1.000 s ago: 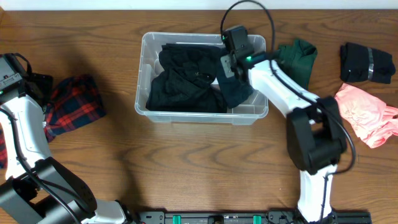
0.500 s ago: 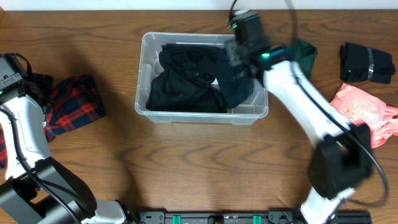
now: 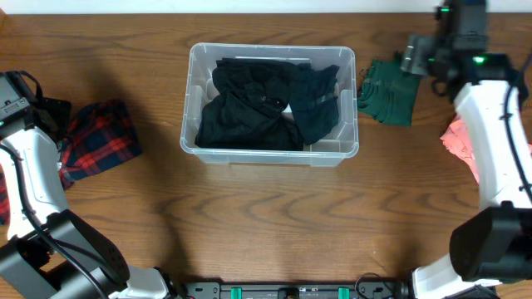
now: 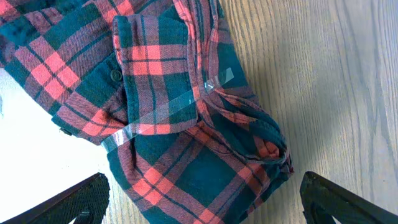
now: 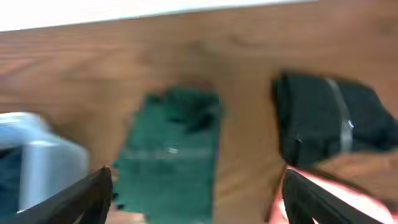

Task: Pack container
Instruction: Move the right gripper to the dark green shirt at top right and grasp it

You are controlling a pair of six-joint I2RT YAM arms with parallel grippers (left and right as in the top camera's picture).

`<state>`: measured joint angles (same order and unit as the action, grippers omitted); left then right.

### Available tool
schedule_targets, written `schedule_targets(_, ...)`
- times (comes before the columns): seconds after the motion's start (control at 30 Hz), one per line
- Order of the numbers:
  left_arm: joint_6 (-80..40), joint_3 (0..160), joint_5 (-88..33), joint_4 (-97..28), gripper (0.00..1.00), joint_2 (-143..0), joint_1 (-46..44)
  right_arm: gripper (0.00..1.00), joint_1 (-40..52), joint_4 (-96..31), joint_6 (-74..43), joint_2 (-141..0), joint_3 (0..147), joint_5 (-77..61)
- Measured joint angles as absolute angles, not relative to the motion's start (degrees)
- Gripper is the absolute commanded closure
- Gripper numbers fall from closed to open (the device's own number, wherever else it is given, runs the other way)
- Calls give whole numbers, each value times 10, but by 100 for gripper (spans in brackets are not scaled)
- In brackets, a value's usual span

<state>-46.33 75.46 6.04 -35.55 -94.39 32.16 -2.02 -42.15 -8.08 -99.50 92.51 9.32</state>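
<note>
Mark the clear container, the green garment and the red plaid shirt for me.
clear container point(image 3: 193, 100), overhead view, bare left wall.
green garment point(image 3: 391, 98), overhead view, middle of the folded cloth.
red plaid shirt point(image 4: 180, 130), left wrist view, middle of the fabric.

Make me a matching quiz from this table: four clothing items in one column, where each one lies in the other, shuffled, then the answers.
Items
1. plaid shirt
2. green garment
3. pink garment
4. black clothes

Places
A. beside the container, on its right in the overhead view
B. inside the container
C. left of the container, well apart from it
D. farthest right of the four

Pairs: 1-C, 2-A, 3-D, 4-B
</note>
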Motion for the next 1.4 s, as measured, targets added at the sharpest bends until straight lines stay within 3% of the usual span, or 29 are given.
schedule_targets(0.1,-463,755,60,-356,2,-944,322,1,-64,-424,-87,-1016,925,53)
schedule_targets(0.3,-463,755,60,-356,2,-944,322,1,-112,-422,-87,-1094,925,-20)
schedule_targets(0.8,-463,755,60,-356,2,-944,322,3,-115,-371,-61,-1245,922,-128)
schedule_targets(0.87,-463,755,60,-356,2,-944,322,12,-115,-362,-57,-1254,922,-135)
schedule_targets(1.03,-463,755,60,-356,2,-944,322,62,-116,-354,-47,-1269,922,-167)
schedule_targets(1.2,-463,755,60,-356,2,-944,322,77,-116,-352,-40,-1269,922,-182)
schedule_targets(1.3,-463,755,60,-356,2,-944,322,99,-116,-353,-41,-1269,922,-187)
schedule_targets(1.4,-463,755,60,-356,2,-944,322,99,-116,-353,-38,-1269,922,-191)
